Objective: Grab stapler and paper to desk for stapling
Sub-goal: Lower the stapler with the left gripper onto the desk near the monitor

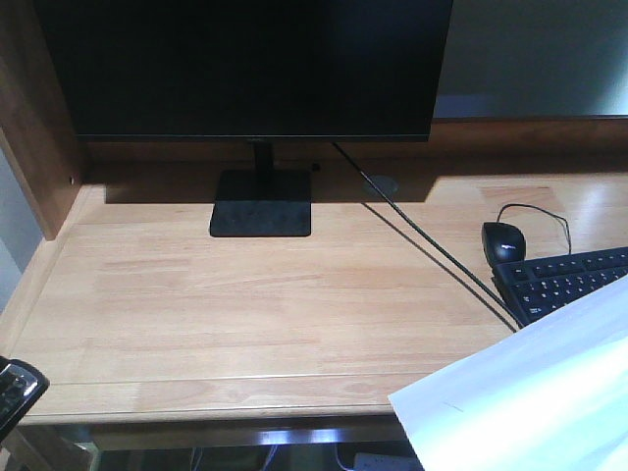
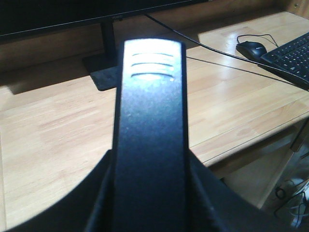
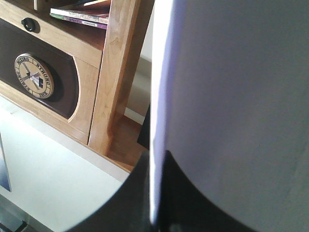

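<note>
In the left wrist view, the black stapler runs up the middle of the picture, ridged end far from me. My left gripper is shut on it, a finger against each side, above the near part of the light-wood desk. The white paper juts in over the desk's front right corner. In the right wrist view the paper stands edge-on and fills the right half, with my right gripper shut on its edge. The right gripper does not show in the front view.
A black monitor on a flat stand stands at the back of the desk. A cable runs diagonally toward a black mouse and keyboard at right. Beside the right wrist is a wooden shelving unit holding books.
</note>
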